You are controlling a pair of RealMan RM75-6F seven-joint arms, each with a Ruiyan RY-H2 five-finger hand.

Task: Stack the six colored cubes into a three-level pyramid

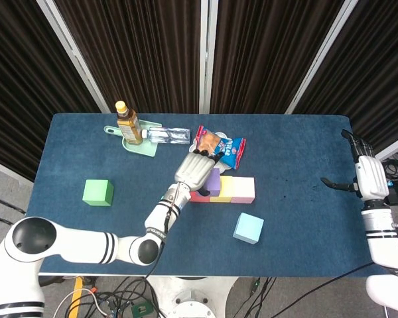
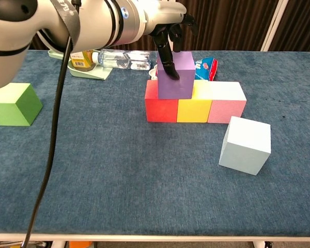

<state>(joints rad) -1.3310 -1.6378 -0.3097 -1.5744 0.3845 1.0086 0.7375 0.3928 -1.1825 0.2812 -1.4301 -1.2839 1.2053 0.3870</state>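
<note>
you won't find any text you can read here. the snack bag (image 1: 220,146) carries printing, probably a brand name, but it is too small and blurred in both views. the amber bottle (image 1: 128,124) has a label that is just as illegible.

Both arms are glossy white tubes with black rings at the joints — bulbous at the lower left of the head view. The left hand (image 1: 194,171) has a silver-grey back and black fingers; the right hand (image 1: 367,176) is white-shelled with dark fingers. A black cable trails along the left arm in the chest view.
</note>
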